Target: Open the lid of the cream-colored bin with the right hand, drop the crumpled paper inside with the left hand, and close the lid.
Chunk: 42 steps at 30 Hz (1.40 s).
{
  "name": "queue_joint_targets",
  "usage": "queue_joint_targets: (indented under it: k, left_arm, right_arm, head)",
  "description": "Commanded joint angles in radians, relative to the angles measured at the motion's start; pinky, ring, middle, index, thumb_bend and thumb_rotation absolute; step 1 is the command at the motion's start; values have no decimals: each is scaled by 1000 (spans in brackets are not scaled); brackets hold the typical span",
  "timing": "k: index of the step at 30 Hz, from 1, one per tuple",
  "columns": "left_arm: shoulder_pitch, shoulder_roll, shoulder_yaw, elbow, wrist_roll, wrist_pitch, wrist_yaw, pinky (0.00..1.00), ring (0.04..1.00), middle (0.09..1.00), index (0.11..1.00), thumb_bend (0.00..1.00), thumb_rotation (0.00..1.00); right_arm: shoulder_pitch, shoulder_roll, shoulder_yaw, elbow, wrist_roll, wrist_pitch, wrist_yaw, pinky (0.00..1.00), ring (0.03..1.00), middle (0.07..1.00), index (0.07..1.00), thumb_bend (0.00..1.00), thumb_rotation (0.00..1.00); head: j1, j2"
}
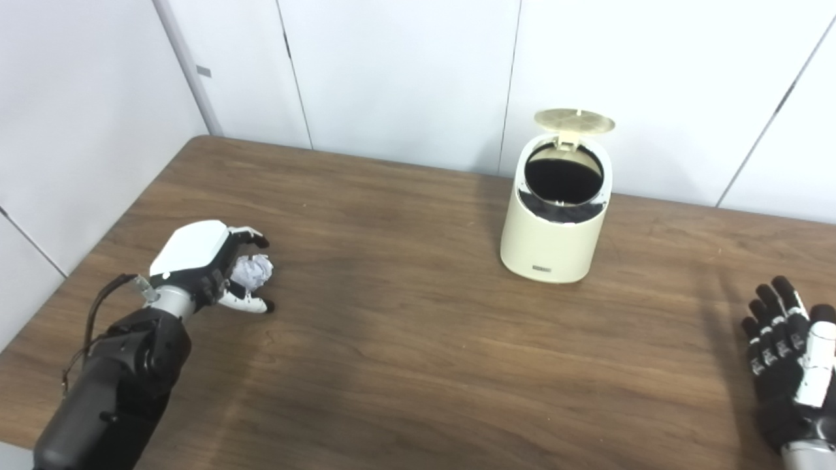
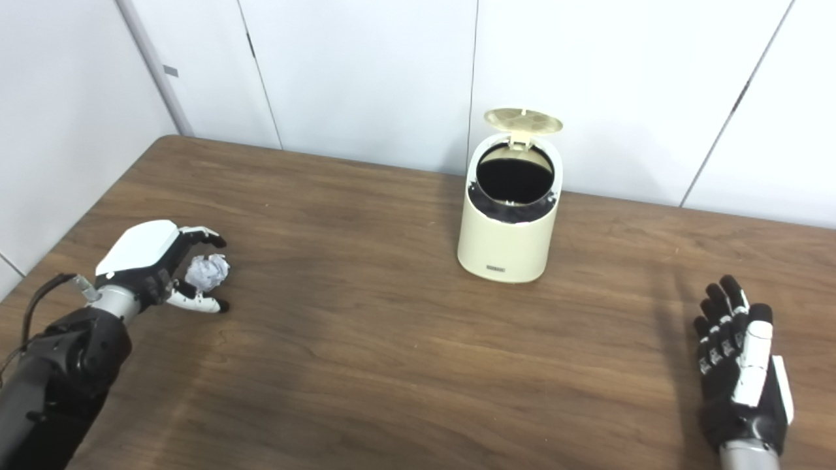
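Note:
The cream-colored bin (image 1: 552,245) stands at the back middle of the table, its round lid (image 1: 575,121) tipped up and the dark inside showing. The crumpled white paper (image 1: 253,269) lies on the table at the left. My left hand (image 1: 209,264) is cupped around it, fingers above and thumb below, with gaps to the paper, so it is open. My right hand (image 1: 790,356) rests at the lower right, far from the bin, fingers stretched out and holding nothing.
The brown wooden table (image 1: 405,339) runs to a white panelled wall (image 1: 405,72) just behind the bin. Its left edge slants close by my left arm.

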Motion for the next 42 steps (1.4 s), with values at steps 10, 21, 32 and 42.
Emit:
queue_joint_targets:
  k: [10,21,32,42]
  left_arm:
    - [-57,80,1,18,-29,-12,-47,684,799,806,765,785,86]
    - [-77,128,-51,-11,-5,69,-158,683,801,810,777,753,96]
    - [-77,129,-66,-7,1,85,-166,697,820,824,791,744,87]
    - [-85,98,-38,-3,-65,102,-149,671,747,772,754,725,10]
  right_arm:
    - [3,8,3,-1,5,16,6,1000,981,952,918,401,1000]
    - [-1,7,1,17,14,4,11,1000,982,948,916,415,1000]
    - [-2,2,0,15,23,12,17,1000,1000,937,924,407,1000]
    - [-2,9,1,18,15,10,9,1000,990,921,914,420,1000]
  head:
    - [4,1]
    - [5,3]
    - [2,7]
    - [0,4]
